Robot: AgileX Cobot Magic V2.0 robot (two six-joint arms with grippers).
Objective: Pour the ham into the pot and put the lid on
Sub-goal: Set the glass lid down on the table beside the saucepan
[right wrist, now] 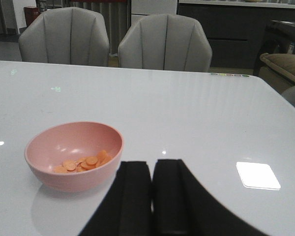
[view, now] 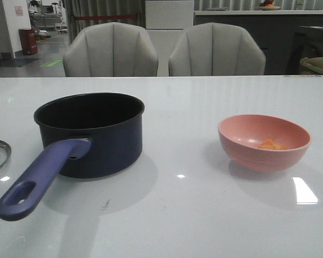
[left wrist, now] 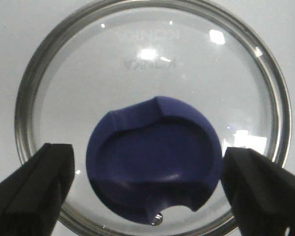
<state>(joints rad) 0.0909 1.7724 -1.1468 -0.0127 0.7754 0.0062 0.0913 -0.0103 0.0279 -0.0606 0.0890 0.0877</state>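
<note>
On the counter [view: 204,215] nothing of the job looks done yet. The ham [right wrist: 83,163] sits as a small heap of orange slices in the bottom of the pink bowl [view: 264,142], which stands on the robot's right side, well apart from the pot [view: 91,134]. The pot is on the left, open and dark inside, with its long handle pointing back toward the robot, and I see nothing in it.

The lid [left wrist: 44,98] lies flat on the white surface under the left gripper [left wrist: 150,184], whose jaws are spread wide to either side of the blue knob [left wrist: 155,157], not touching it. The right gripper [right wrist: 152,196] hangs near the bowl with its jaws pressed together and holds nothing.

So, as I judge it, everything is left: lift and tip the bowl, then fetch the lid.

The counter is glossy white, throwing back ceiling lights. Beyond it stand two pale padded chairs [view: 110,51], and farther off a dim room with dark cabinets.
</note>
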